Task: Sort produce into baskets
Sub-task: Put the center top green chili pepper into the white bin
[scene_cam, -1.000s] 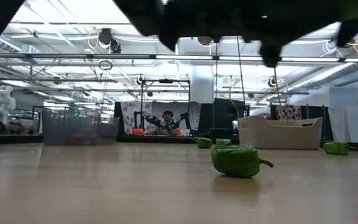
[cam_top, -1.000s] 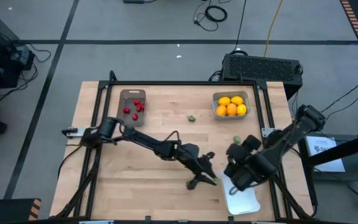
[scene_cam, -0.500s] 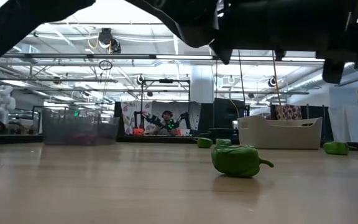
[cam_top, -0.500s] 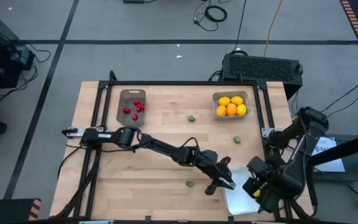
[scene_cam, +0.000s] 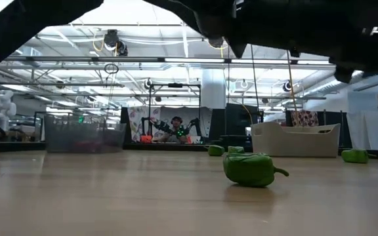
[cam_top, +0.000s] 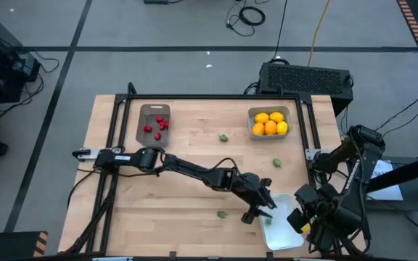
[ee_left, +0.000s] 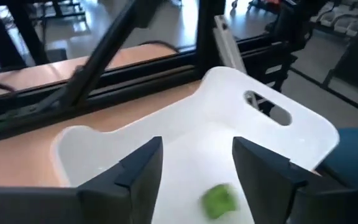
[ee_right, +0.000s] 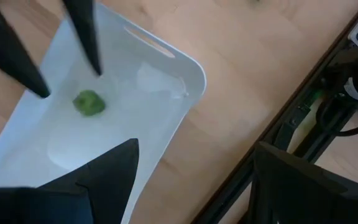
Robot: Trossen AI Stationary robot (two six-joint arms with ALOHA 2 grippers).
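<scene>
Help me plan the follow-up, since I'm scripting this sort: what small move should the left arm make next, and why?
Probably lift the left gripper clear of the white basket. Its fingers are apart and a green piece already lies loose inside, while more green pieces, like the one nearby, wait on the table.

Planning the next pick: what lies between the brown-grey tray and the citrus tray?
One small green piece on bare wood, between the brown-grey tray and citrus tray, in the high view.

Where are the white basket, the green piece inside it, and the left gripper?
white basket (ee_right: 166, 81): right wrist view, bare floor near its corner.
green piece (ee_right: 89, 102): right wrist view, its middle.
left gripper (ee_left: 197, 171): left wrist view, midway between the fingertips.
</scene>
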